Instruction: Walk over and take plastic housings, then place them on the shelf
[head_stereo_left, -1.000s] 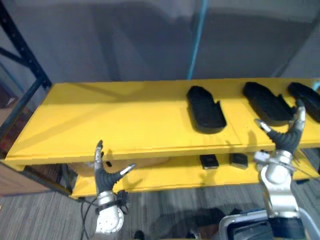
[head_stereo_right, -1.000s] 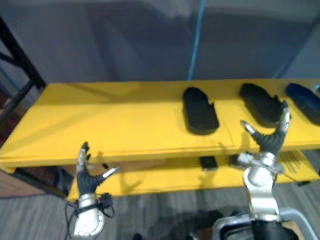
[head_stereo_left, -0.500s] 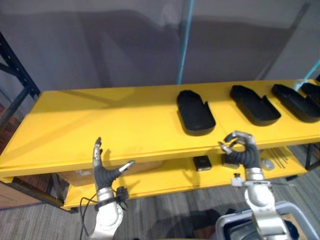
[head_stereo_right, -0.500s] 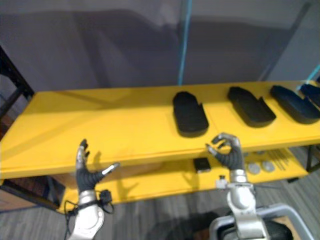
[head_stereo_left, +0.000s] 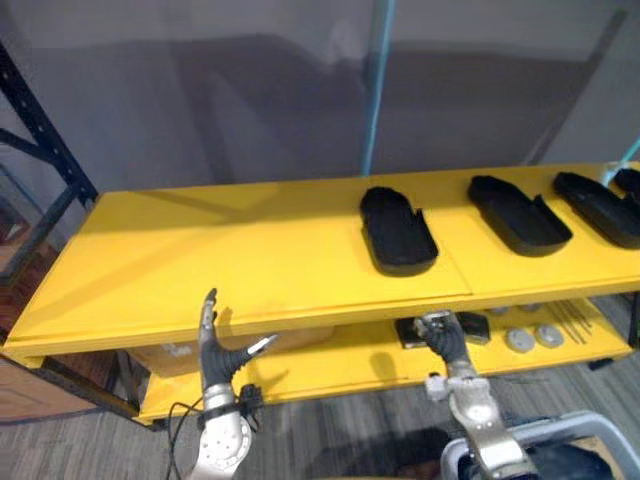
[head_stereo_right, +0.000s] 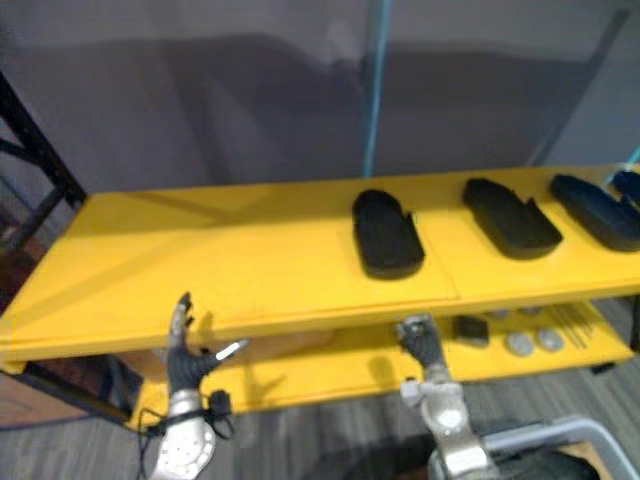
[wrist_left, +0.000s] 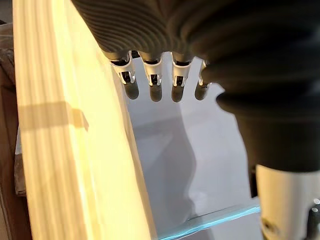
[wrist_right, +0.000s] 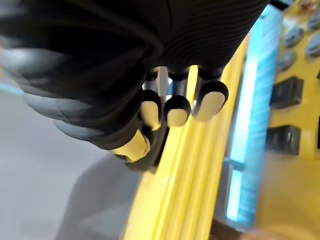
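We're at the shelf (head_stereo_left: 200, 250) edge, both hands empty: left hand (head_stereo_left: 216, 358) spread wide, right hand (head_stereo_left: 443, 340) curled on nothing. Housings (head_stereo_left: 397, 230) lie in a row on top. We'd best back off, knuckles clear of that edge.

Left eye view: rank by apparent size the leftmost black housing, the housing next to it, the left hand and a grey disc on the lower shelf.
1. Leftmost housing and second housing: alike, unranked.
2. Left hand, flattered by nearness to the camera.
3. Grey disc, smallest.
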